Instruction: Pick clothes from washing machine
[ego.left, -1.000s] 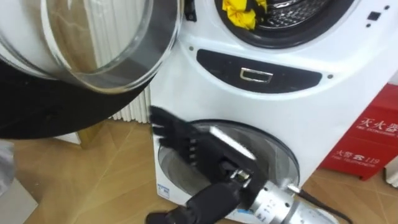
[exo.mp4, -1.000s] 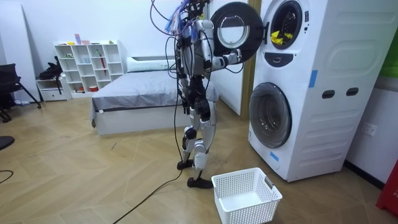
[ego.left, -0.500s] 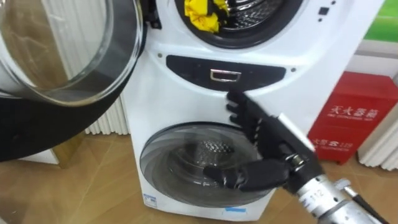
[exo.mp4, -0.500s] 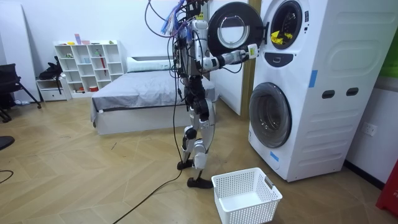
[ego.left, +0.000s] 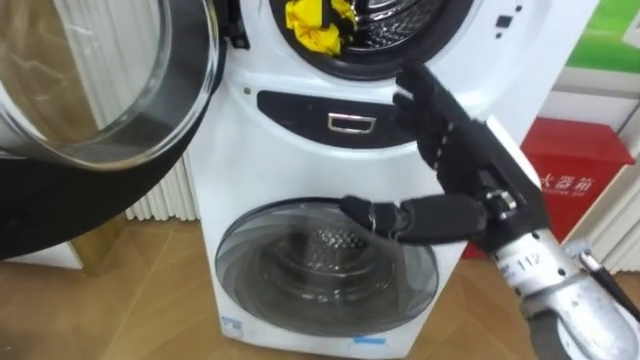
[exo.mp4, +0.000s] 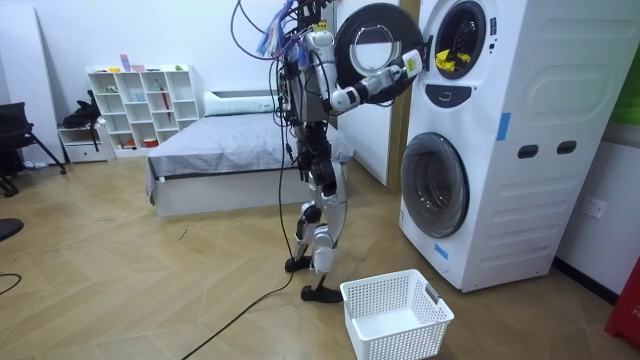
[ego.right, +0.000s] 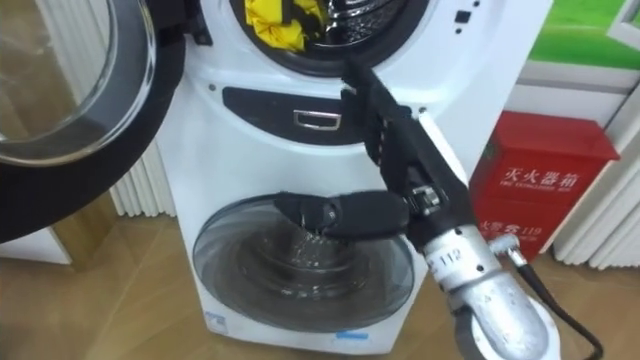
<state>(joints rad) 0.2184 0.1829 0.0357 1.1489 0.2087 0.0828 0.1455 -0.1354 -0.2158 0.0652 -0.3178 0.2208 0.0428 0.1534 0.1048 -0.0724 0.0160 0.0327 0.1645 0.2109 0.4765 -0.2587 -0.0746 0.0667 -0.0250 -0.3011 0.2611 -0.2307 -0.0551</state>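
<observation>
My right hand (ego.left: 468, 155) has moved up from the lower round window (ego.left: 320, 262) to just under the opening of the top washing machine (ego.left: 280, 140). Its fingers are straight and spread out, and it holds nothing. The yellow clothes (ego.left: 312, 22) lie at the front of the drum, up and left of my fingertips. I think reaching in comes next.

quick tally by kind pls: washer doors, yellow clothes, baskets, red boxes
washer doors: 2 (upper door open, lower door shut)
yellow clothes: 1 bundle, in the upper drum
white basket: 1, on the floor
red box: 1
total: 5
</observation>
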